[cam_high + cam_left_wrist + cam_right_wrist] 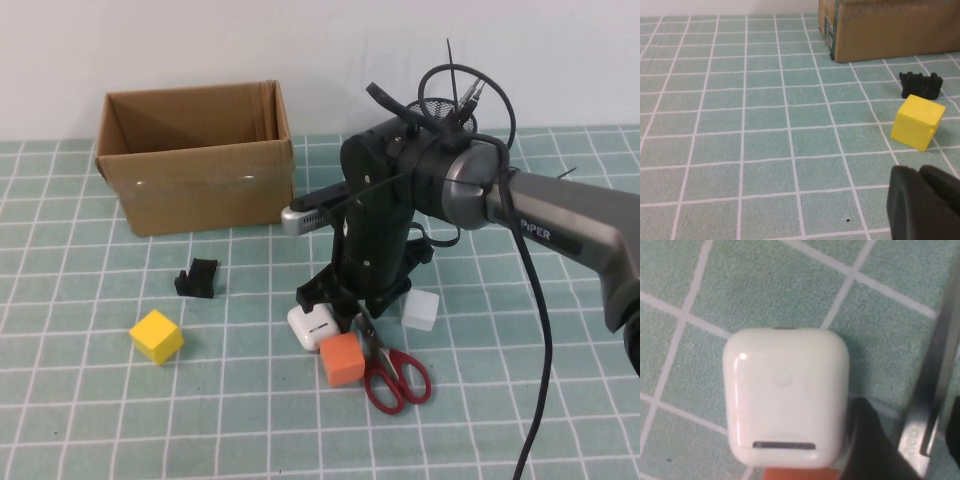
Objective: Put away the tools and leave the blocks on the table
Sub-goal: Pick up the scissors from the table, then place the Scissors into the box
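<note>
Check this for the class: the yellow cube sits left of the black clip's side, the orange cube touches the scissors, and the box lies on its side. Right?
One error: the box stands upright with its top open, as the high view shows. The yellow cube, clip, orange cube and scissors are as stated. The right gripper hovers over them; the left gripper is well away from the yellow cube.

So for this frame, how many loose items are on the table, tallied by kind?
Blocks: 3 – yellow, orange, white
Scissors: 1
Black clip: 1
Earbud case: 1
Cardboard box: 1
Black mesh cup: 1
Total: 8
</note>
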